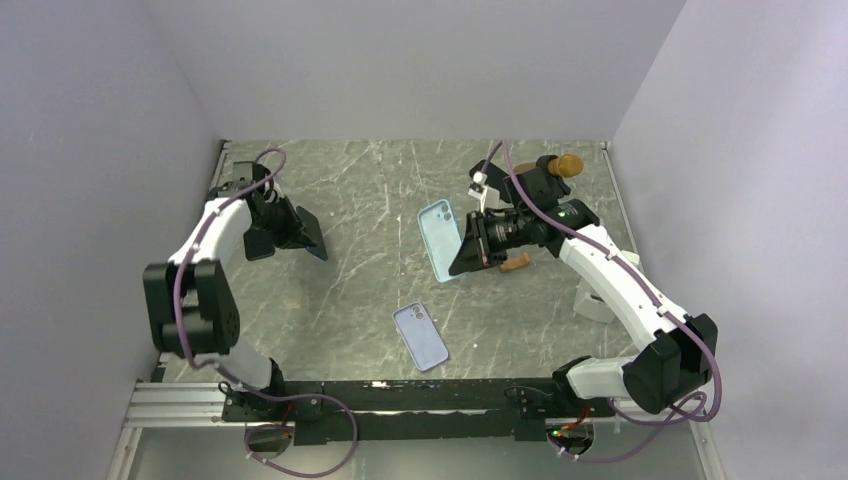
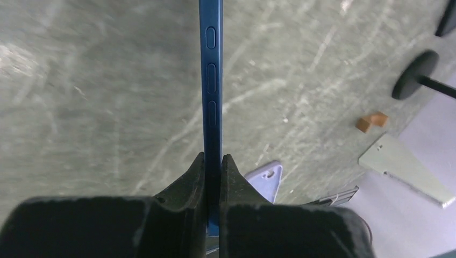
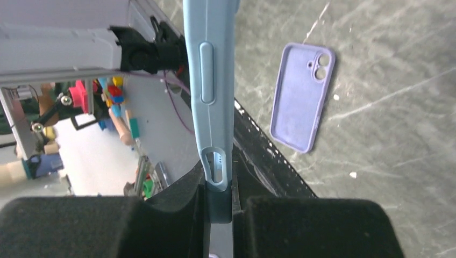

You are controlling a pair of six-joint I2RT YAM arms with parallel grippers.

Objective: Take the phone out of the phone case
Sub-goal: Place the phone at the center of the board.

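My left gripper point(image 1: 288, 236) is shut on a dark blue phone point(image 1: 308, 234) and holds it off the table at the left. In the left wrist view the phone point(image 2: 211, 80) runs edge-on out from between the fingertips point(image 2: 200, 166), its side buttons showing. At the table's middle my right gripper point(image 1: 472, 245) is shut on a light blue phone case point(image 1: 440, 240) and holds it tilted above the table. The right wrist view shows this case point(image 3: 208, 80) edge-on, clamped at its lower end. Phone and case are well apart.
A purple phone case point(image 1: 420, 337) lies inside-up on the marble table near the front, also seen in the right wrist view point(image 3: 301, 97). A small brown block point(image 1: 515, 263) and a brown wooden piece point(image 1: 567, 165) lie by the right arm. Grey walls enclose the table.
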